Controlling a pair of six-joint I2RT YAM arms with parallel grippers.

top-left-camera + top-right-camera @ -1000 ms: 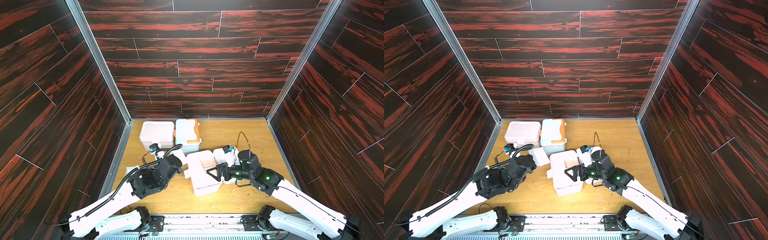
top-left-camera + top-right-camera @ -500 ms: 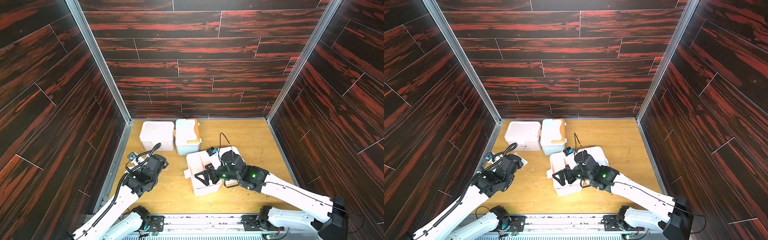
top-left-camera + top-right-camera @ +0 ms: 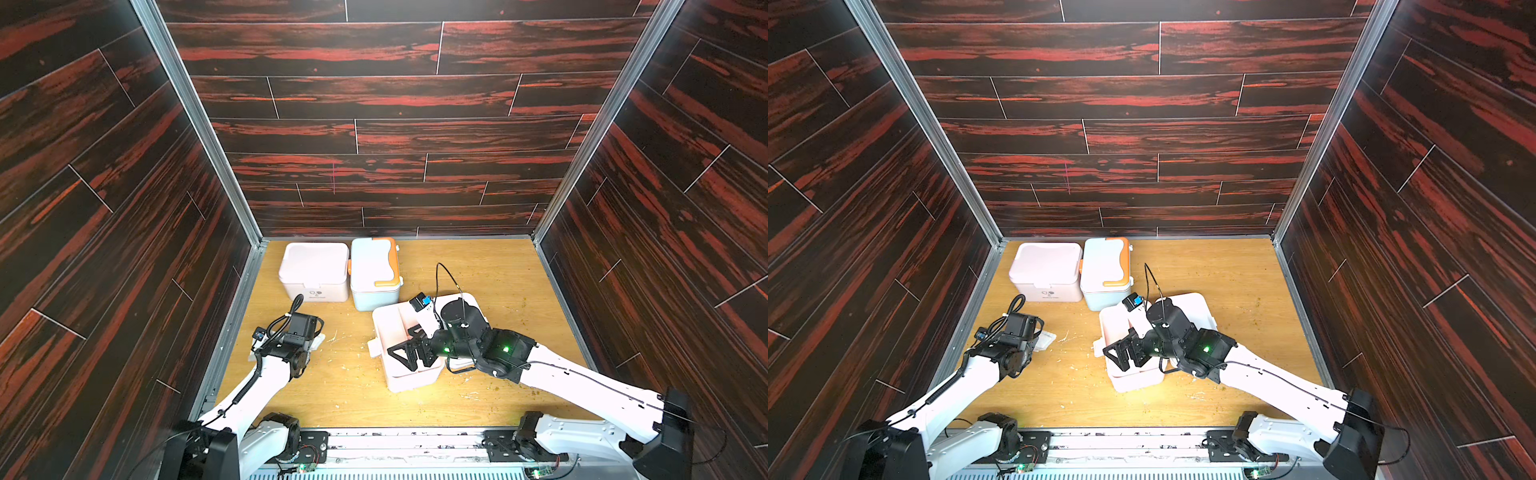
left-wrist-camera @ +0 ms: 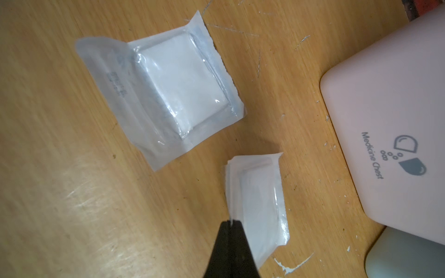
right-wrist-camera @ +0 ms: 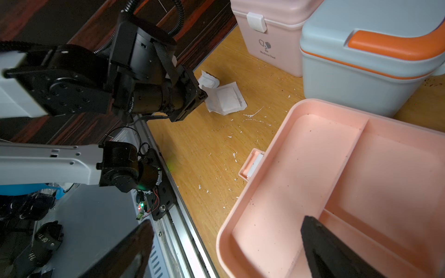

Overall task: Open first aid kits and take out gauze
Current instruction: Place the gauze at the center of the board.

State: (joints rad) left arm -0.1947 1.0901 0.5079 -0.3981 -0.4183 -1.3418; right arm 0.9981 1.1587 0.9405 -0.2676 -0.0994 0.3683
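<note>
We see L gripper (image 4: pixel 231 222) pressed together, pinching edge of gauze pkt (image 4: pixel 260 204); 2nd gauze pkt (image 4: pixel 178 89) flat on table (image 4: pixel 72 192) beside it. Behind: pink kit (image 3: pixel 313 270) and blue kit (image 3: pixel 372 270), lids shut. Centre-R: open pink kit (image 5: pixel 301 168), only specks in compartments, R gripper (image 3: pixel 403 356) spread wide over it.

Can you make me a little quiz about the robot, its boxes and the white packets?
1. True or false: the blue box with the orange handle is open.
2. What do the left arm's fingers pinch? A) a gauze packet B) a box lid C) nothing
3. Fill in: ___ boxes stand shut at the back of the table.
Key: 1 false. 2 A. 3 two, the blue box and a pink box.
</note>
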